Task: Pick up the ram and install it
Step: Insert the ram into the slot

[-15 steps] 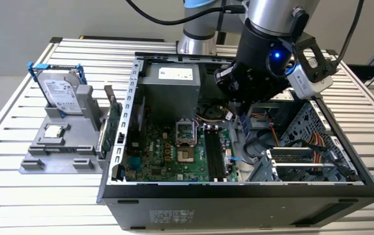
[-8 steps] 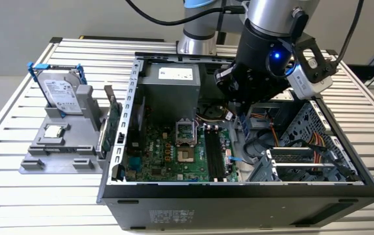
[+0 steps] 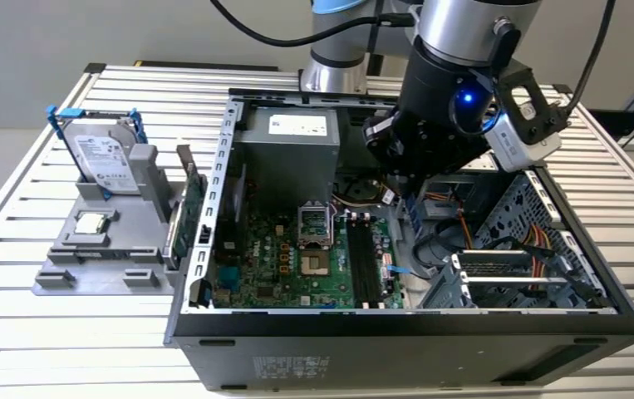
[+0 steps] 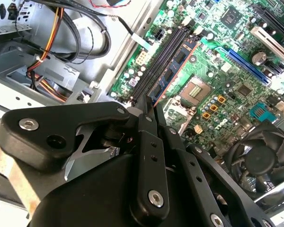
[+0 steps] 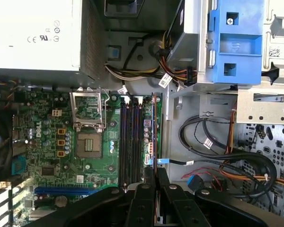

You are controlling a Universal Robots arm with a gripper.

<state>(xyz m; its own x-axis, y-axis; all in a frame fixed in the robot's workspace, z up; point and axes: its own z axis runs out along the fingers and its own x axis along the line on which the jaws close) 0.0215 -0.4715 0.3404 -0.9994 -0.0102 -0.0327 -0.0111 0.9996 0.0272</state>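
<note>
A ribbed aluminium worktop (image 3: 28, 332) of long parallel slats carries everything. Toward the exterior view's left stands a grey plastic fixture (image 3: 95, 258) holding a silver hard drive (image 3: 106, 162) upright in a blue-trimmed frame, with a green expansion card (image 3: 191, 212) on edge just beside it. To the right lies an open black computer case (image 3: 405, 345), its green motherboard (image 3: 283, 266) studded with small components and crossed by dark parallel memory slots (image 5: 131, 142). The arm reaches down into the case. In both wrist views the matte black pincer (image 5: 155, 171) is closed on the ram (image 5: 154, 132), a thin flat board held on edge, off to one side of the slots beside the case's metal wall.
</note>
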